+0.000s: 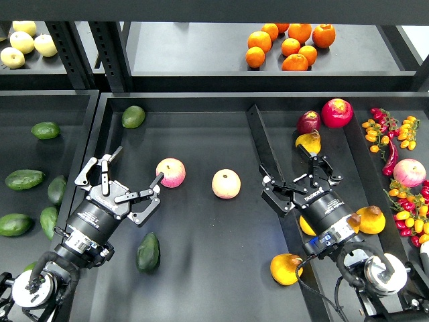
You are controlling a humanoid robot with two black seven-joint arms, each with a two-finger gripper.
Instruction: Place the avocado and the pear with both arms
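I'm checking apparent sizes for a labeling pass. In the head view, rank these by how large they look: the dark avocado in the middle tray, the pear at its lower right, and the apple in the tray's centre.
1. Avocado, longest.
2. Pear and apple look alike; unranked.

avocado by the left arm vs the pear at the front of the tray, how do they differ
The avocado is dark green and elongated; the pear is yellow with an orange blush and plumper. The avocado lies lengthwise, close to the left arm, below the left gripper; the pear lies nearer the right arm, below the right gripper. Both rest loose on the same dark tray, ungripped.
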